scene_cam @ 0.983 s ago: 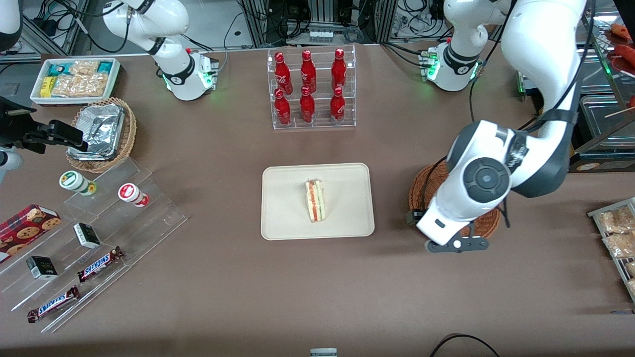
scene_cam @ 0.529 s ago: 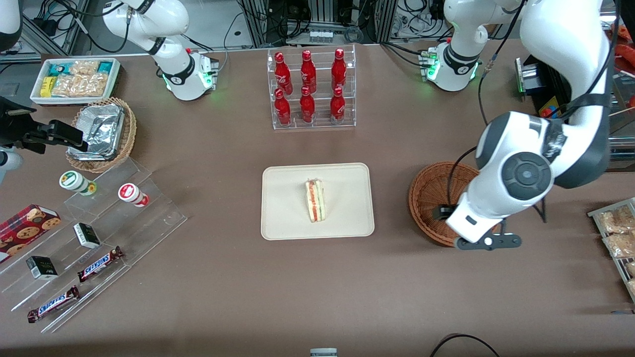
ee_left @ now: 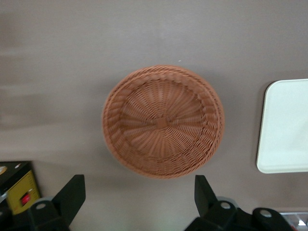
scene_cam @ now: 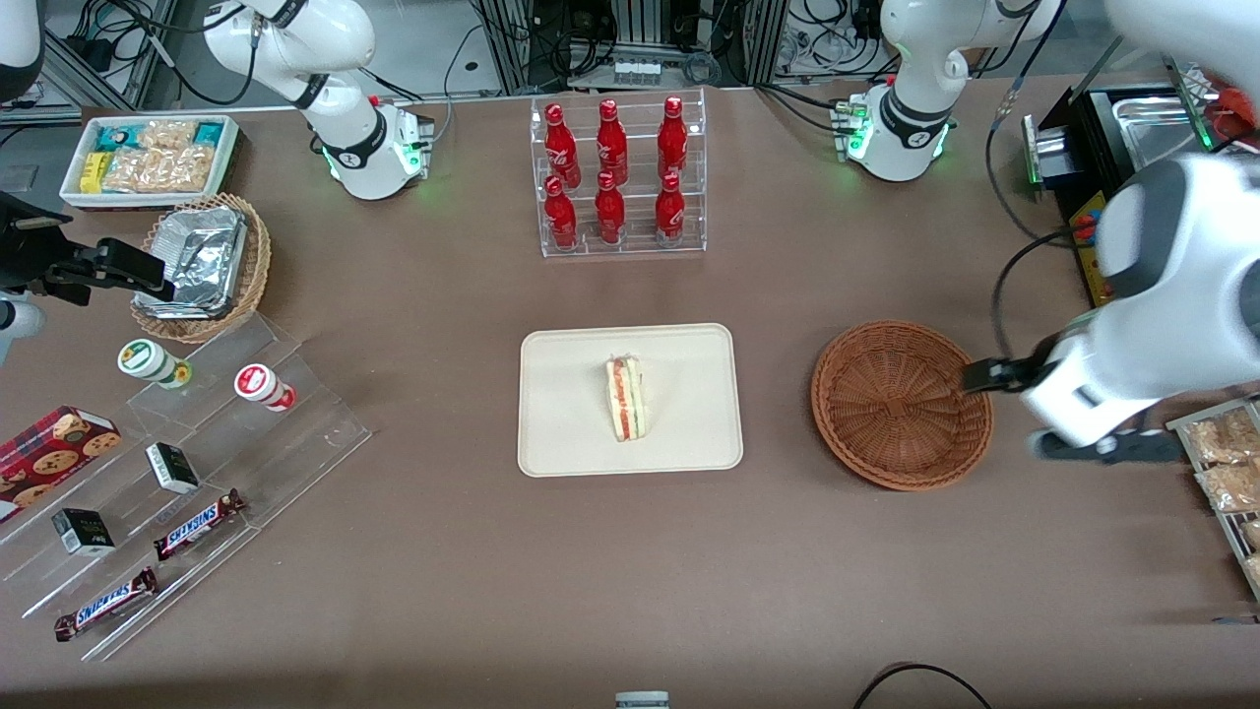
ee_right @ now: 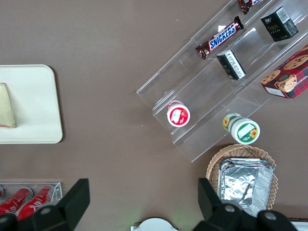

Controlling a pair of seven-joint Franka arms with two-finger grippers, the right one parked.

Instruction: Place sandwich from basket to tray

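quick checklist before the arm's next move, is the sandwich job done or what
1. Sandwich on the tray: ok, it lies near the middle, inside the rim.
2. Basket emptied: ok, only bare wicker shows.
3. Hand carrying nothing: ok, fingers spread wide with nothing between them.
4. Hand clear of the basket: ok, it hangs above the table at the basket's edge toward the working arm's end, touching nothing.
5. Path near the snack packets: ok, the hand is well above them.

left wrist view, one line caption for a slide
Open gripper hovers above the empty basket, with the tray corner beside it.
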